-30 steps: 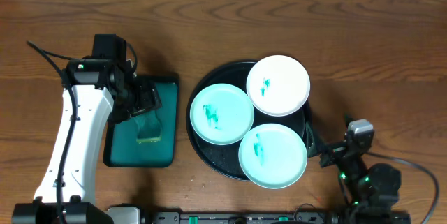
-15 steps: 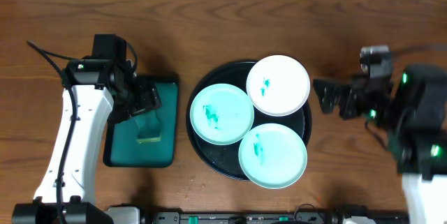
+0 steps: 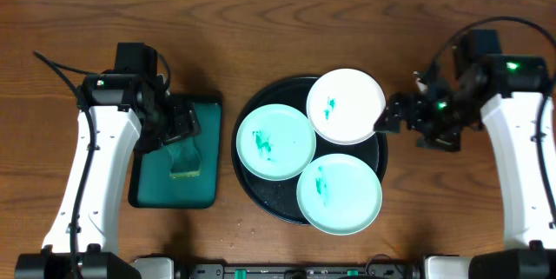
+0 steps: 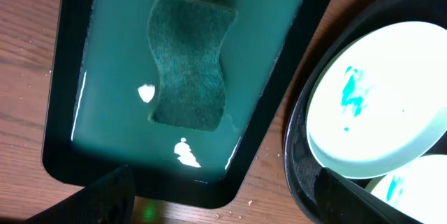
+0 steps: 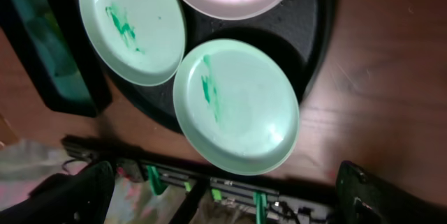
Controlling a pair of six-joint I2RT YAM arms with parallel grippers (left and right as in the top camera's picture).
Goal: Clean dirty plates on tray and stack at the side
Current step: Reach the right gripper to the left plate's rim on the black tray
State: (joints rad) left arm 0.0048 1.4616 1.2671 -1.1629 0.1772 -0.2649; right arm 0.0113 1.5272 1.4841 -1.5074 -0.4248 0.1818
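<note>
Seen from overhead, a round black tray (image 3: 272, 195) sits mid-way across a brown wood-grain worktop (image 3: 261, 18) and holds a white plate (image 3: 346, 106) far right, a left mint plate (image 3: 276, 142) and a near mint plate (image 3: 339, 194), all smeared teal. The left hand (image 3: 178, 127) hovers over a sponge (image 3: 184, 164) in a teal tray (image 3: 161, 188), and the right hand (image 3: 393, 116) is just beside the white plate. The left wrist view shows its fingers (image 4: 105, 196) spread wide and empty above the sponge. The right wrist view shows fingers (image 5: 70, 196) even wider apart and empty, above the plates.
</note>
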